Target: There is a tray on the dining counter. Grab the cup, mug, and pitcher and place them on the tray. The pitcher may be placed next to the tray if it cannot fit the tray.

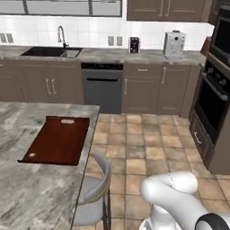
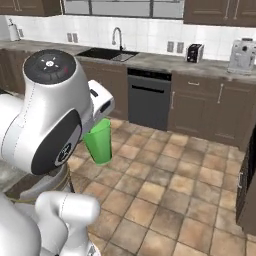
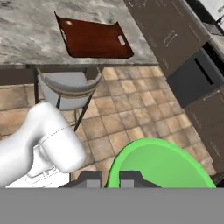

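The tool (image 3: pixel 111 178) is closed on the rim of the green cup (image 2: pixel 99 141), carried over the floor. The cup looks light, rigid and smooth-walled, so the rim pinch may slip; the tray (image 3: pixel 94 38) lies at 12 o'clock on the surface (image 1: pixel 27 197).

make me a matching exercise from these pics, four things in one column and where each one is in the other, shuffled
Things:
1. cup
2. tray
3. stool
4. tap

Places:
A. on the marbled dining counter, nothing on it
B. on the tiled floor, tucked against the counter edge
C. in the shut gripper, up in the air over the floor
D. at the sink on the far wall

Pairs: 1-C, 2-A, 3-B, 4-D
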